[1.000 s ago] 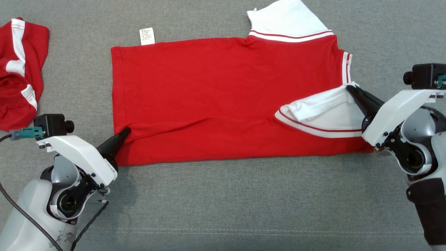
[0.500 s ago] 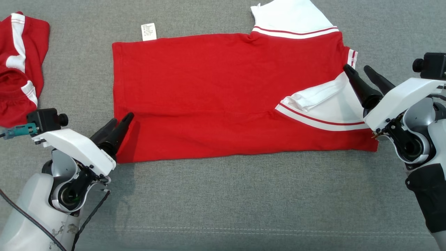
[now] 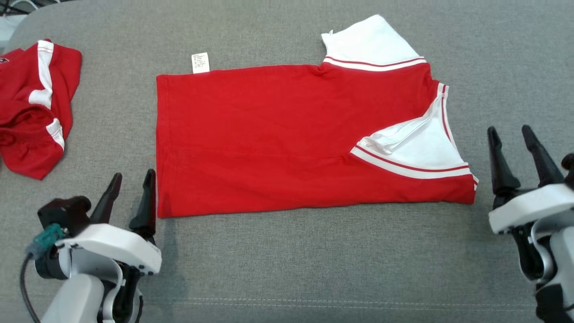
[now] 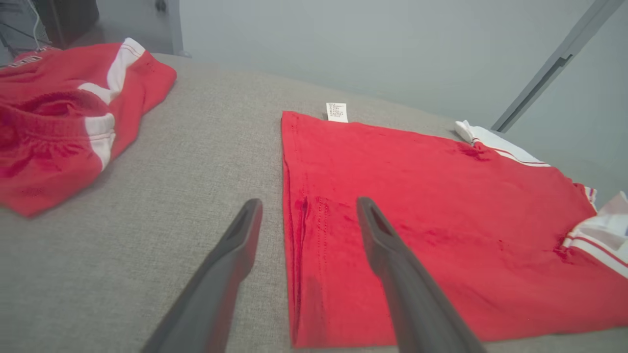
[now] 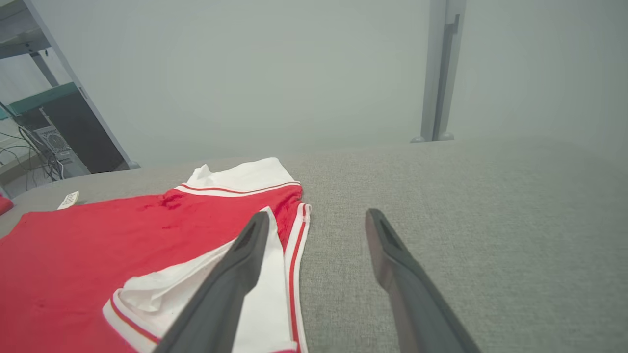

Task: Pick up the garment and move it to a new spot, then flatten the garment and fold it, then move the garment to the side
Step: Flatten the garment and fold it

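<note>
The garment [image 3: 278, 139] is a red shirt with white, red-striped sleeves, lying flat on the grey surface with its near side folded over. One white sleeve [image 3: 417, 143] lies folded onto the red body at the right; the other [image 3: 367, 42] sticks out at the far edge. A white label [image 3: 200, 63] pokes out at the far left. My left gripper [image 3: 132, 177] stands open just off the shirt's near left corner, empty; in the left wrist view [image 4: 308, 206] its fingers straddle the shirt's left hem [image 4: 294, 230]. Just right of the shirt, my right gripper [image 3: 510, 133] hangs open and empty.
A second red and white garment [image 3: 31, 107] lies crumpled at the far left of the grey padded surface [image 3: 314, 260]. A seam runs along the surface near its front edge. Bare grey fabric lies to the right of the shirt [image 5: 466, 206].
Both grippers let go of the shirt, opened wide and drew back toward me. The folded sleeve and near edge now lie flat. The camera view has shifted a little.
</note>
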